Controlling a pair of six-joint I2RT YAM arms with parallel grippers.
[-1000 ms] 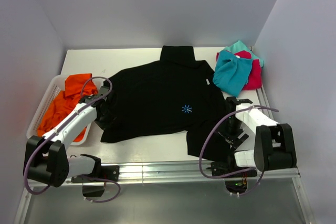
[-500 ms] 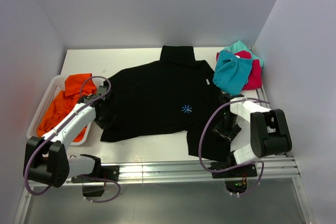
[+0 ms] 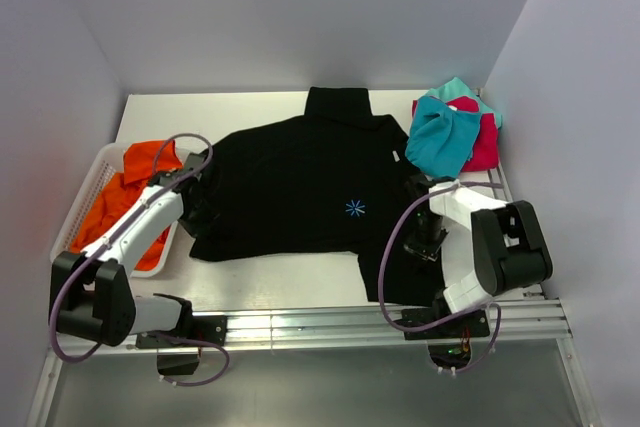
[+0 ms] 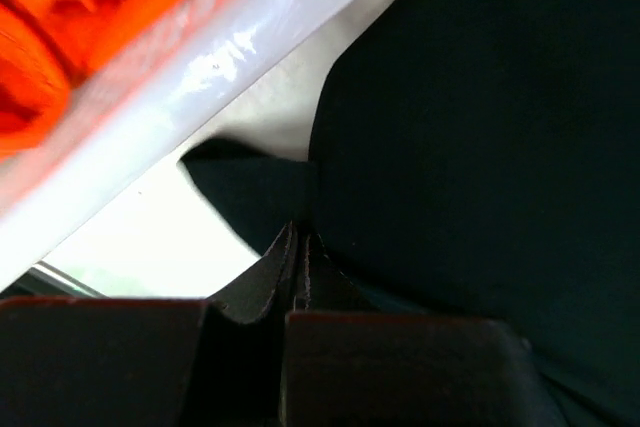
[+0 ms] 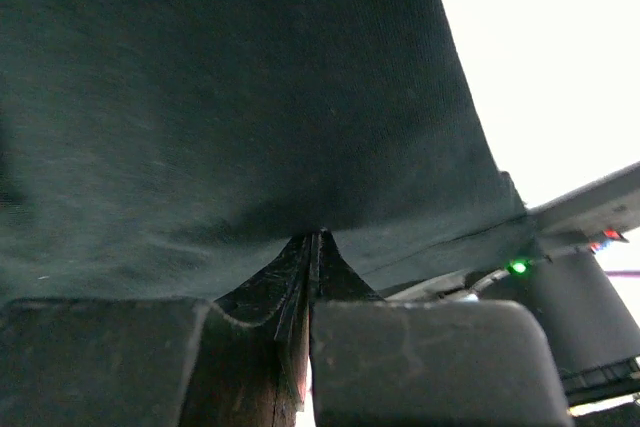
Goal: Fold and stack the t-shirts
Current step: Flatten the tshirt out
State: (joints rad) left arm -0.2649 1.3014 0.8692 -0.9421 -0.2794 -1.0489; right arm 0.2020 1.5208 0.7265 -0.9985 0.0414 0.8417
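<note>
Spread on white table [image 3: 160, 112]: large black cloth t-shirt [image 3: 300, 182], small blue starburst mark [image 3: 355, 208] on chest; left gripper [image 4: 300, 262] pinched tight on its left edge, right gripper [image 5: 316, 252] clamped on its right edge.

My overhead view is soft, even and sharp, though the black t-shirt [image 3: 300, 187] swallows detail. My left wrist camera blurs the basket rim [image 4: 200, 67], glaring at ten o'clock. My right wrist camera's table [image 5: 545, 52] blows out at two o'clock.
</note>
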